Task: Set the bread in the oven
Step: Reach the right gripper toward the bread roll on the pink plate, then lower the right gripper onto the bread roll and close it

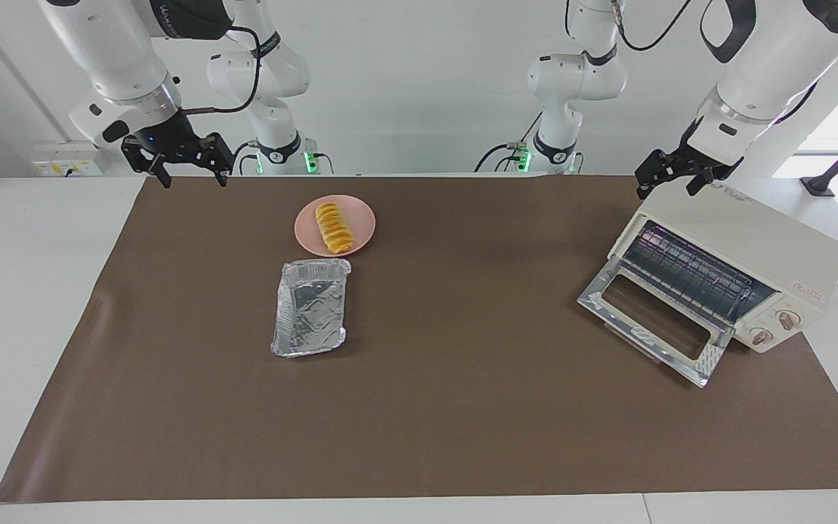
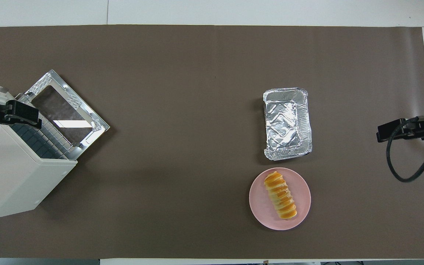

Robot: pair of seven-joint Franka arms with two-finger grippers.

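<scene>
We saw bread [image 1: 335, 228] on pink plate [image 1: 359, 211], upper centre; oven [image 1: 739, 273] door down. Left tool [image 1: 668, 177], right tool [image 1: 191, 172]: spread wide, empty.

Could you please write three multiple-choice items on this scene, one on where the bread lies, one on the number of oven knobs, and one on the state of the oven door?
1. Where does the bread lie?
A. In the foil tray
B. On the pink plate
C. On the oven's wire rack

2. How many round knobs show on the toaster oven?
A. Two
B. Four
C. None

3. How is the oven's glass door?
A. Shut
B. Taken off
C. Dropped open

Answers:
1 B: the loaf rests on the pink plate, which stands nearer to the robots than the empty foil tray.
2 A: two knobs sit one beside the other next to the oven's opening.
3 C: the door lies folded down in front of the oven, and the wire rack is exposed.
</scene>
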